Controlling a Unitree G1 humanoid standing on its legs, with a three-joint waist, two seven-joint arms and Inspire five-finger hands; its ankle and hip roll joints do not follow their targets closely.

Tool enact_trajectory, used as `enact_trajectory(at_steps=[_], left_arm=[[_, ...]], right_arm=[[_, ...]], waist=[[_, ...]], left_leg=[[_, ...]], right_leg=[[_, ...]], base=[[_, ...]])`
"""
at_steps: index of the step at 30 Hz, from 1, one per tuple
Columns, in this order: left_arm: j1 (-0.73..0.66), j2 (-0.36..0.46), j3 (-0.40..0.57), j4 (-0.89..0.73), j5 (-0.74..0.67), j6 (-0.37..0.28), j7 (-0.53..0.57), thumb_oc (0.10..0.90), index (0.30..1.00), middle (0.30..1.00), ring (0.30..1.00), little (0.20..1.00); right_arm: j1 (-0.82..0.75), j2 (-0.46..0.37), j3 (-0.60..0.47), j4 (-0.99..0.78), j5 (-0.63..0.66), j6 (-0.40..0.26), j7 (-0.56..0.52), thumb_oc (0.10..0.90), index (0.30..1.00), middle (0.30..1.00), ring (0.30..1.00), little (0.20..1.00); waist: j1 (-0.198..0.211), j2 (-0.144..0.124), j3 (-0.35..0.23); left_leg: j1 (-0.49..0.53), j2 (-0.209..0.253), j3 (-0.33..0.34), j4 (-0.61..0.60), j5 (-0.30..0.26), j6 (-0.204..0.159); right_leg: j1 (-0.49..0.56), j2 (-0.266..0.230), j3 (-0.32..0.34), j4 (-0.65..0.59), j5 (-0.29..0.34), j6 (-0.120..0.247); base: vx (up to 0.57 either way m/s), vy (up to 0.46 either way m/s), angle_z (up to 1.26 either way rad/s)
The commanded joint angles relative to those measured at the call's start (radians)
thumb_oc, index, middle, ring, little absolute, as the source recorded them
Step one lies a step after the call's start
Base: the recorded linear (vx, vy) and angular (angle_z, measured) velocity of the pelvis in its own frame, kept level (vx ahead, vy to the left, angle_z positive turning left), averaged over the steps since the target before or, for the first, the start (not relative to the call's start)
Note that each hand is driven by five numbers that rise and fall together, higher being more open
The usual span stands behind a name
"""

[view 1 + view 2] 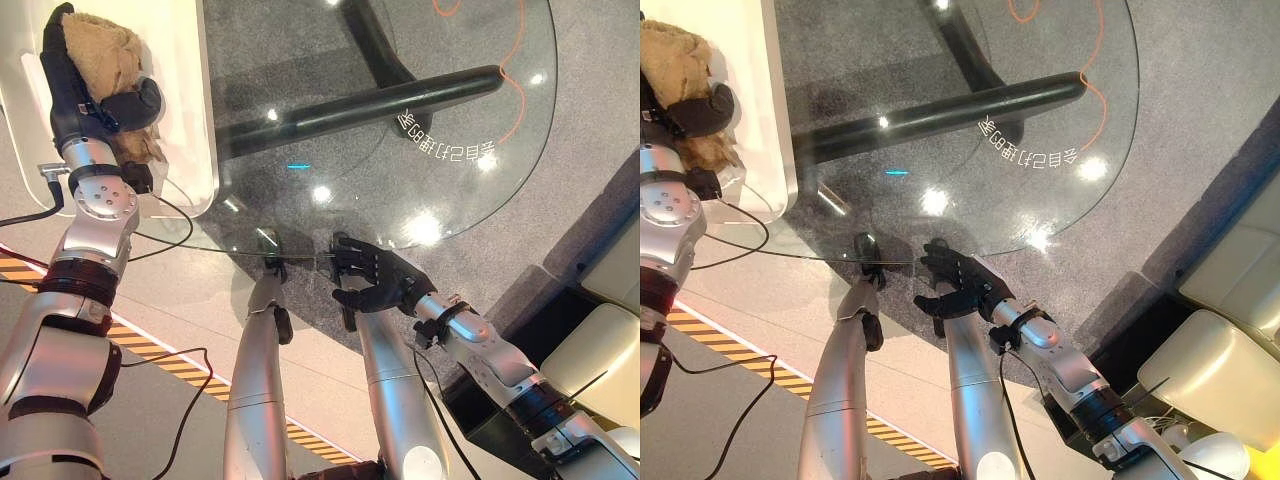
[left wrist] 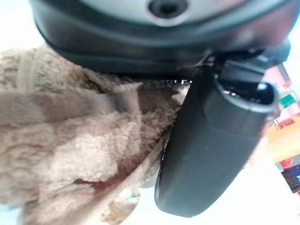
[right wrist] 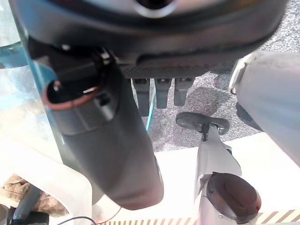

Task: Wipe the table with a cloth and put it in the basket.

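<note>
Over basket (image 1: 190,120) (apparently): left hand (image 1: 75,70) open around cloth (image 1: 105,45).

The scene is bright, lit from above. The glass surface (image 1: 380,150) carries several small white spots of glare, the strongest just beyond the right hand (image 1: 375,280). The white basket (image 1: 190,120) beside the left hand (image 1: 85,85) is so bright that its rim loses detail. Under the glass, the floor (image 1: 580,130) shows a soft dark shadow. In the left wrist view the brown cloth (image 2: 70,140) is very near and blurred, and the background past the thumb is washed out to white. In the right wrist view the thumb is out of focus.
</note>
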Motion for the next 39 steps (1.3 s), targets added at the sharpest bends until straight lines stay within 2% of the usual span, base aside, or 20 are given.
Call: enact_trajectory(at_steps=[1,2,3,8,13,19,23,27,30,35,39], left_arm=[[0.048,0.058,0.119,-0.045,-0.023,-0.125,0.1,0.8,0.9,0.9,0.9,0.9],[0.072,0.054,0.139,-0.062,-0.017,-0.136,0.102,0.8,0.9,0.9,0.9,0.9],[0.085,0.052,0.162,-0.084,-0.014,-0.146,0.106,0.8,0.9,0.9,0.9,0.9],[0.211,0.017,0.252,-0.191,-0.041,-0.194,0.075,0.8,0.9,0.9,0.9,0.9],[0.327,-0.034,0.31,-0.264,-0.019,-0.193,0.025,0.8,0.9,0.9,0.9,0.9],[0.475,-0.091,0.37,-0.355,-0.006,-0.153,-0.036,0.8,0.9,0.9,0.9,0.9],[0.585,-0.176,0.381,-0.395,-0.078,-0.086,-0.14,0.8,0.9,0.9,0.9,0.9],[0.731,-0.297,0.342,-0.37,-0.074,-0.024,-0.195,0.8,0.9,0.9,0.9,0.9],[0.817,-0.366,0.326,-0.319,-0.11,0.013,-0.281,0.8,0.9,0.9,0.9,0.9],[0.983,-0.527,0.3,-0.137,-0.145,0.035,-0.42,0.8,0.9,0.9,0.9,0.9],[1.008,-0.601,0.278,0.02,-0.145,0.1,-0.492,0.8,0.9,0.9,0.9,0.9]], right_arm=[[0.135,0.002,-0.015,-0.106,-0.014,-0.062,0.008,0.8,0.9,0.9,0.9,0.9],[0.147,0.007,-0.018,-0.107,-0.021,-0.068,0.009,0.8,0.9,0.9,0.9,0.9],[0.148,0.012,-0.024,-0.116,-0.028,-0.067,0.007,0.8,0.9,0.9,0.9,0.9],[0.197,0.038,-0.043,-0.108,-0.051,-0.082,0.015,0.8,0.9,0.9,0.9,0.9],[0.223,0.065,-0.06,-0.077,-0.079,-0.081,0.012,0.8,0.9,0.9,0.9,0.9],[0.255,0.098,-0.092,-0.011,-0.096,-0.071,0.016,0.8,0.9,0.9,0.9,0.9],[0.272,0.137,-0.121,0.073,-0.115,-0.07,0.021,0.8,0.9,0.9,0.9,0.9],[0.31,0.175,-0.15,0.172,-0.177,-0.078,0.011,0.8,0.9,0.9,0.9,0.9],[0.333,0.188,-0.167,0.214,-0.226,-0.071,-0.009,0.8,0.9,0.9,0.9,0.9],[0.392,0.229,-0.218,0.342,-0.277,-0.034,0.037,0.8,0.9,0.9,0.9,0.9],[0.394,0.259,-0.223,0.497,-0.306,-0.034,0.061,0.8,0.9,0.9,0.9,0.9]], waist=[[0.034,0.029,-0.019],[0.038,0.031,-0.019],[0.038,0.03,-0.019],[0.06,0.042,-0.019],[0.084,0.049,-0.019],[0.116,0.048,-0.019],[0.14,0.044,-0.02],[0.158,0.042,-0.09],[0.166,0.04,-0.136],[0.182,0.034,-0.244],[0.195,0.027,-0.32]], left_leg=[[0.084,-0.045,-0.033,0.077,-0.126,0.047],[0.091,-0.046,-0.035,0.074,-0.125,0.048],[0.07,-0.048,-0.026,0.068,-0.096,0.053],[0.143,-0.053,-0.036,0.037,-0.093,0.052],[0.235,-0.061,-0.052,-0.004,-0.08,0.046],[0.387,-0.072,-0.081,-0.066,-0.065,0.034],[0.516,-0.076,-0.109,-0.116,-0.053,0.022],[0.602,-0.079,-0.137,-0.174,-0.042,0.014],[0.645,-0.078,-0.15,-0.212,-0.034,0.01],[0.762,-0.071,-0.165,-0.284,-0.031,0.003],[0.828,-0.064,-0.17,-0.314,-0.036,0.0]], right_leg=[[0.092,0.039,-0.009,-0.216,0.158,-0.006],[0.098,0.039,-0.01,-0.217,0.156,-0.006],[0.079,0.033,-0.012,-0.224,0.181,-0.011],[0.146,0.032,-0.017,-0.235,0.167,-0.01],[0.24,0.032,-0.024,-0.253,0.155,-0.009],[0.402,0.027,-0.04,-0.294,0.139,-0.011],[0.539,0.012,-0.058,-0.337,0.132,-0.008],[0.635,-0.002,-0.072,-0.391,0.134,0.0],[0.683,-0.01,-0.076,-0.427,0.143,0.006],[0.823,-0.02,-0.091,-0.518,0.156,0.012],[0.897,-0.025,-0.106,-0.557,0.158,0.014]], base=[[0.05,-0.015,-0.02],[-0.02,-0.036,0.01],[-0.08,-0.044,0.01],[-0.04,-0.044,0.03],[-0.04,-0.046,0.05],[-0.04,-0.073,0.05],[-0.04,-0.101,0.09],[0.01,-0.103,0.07],[0.03,-0.089,0.04],[0.08,-0.093,0.13],[0.1,-0.083,0.09]])
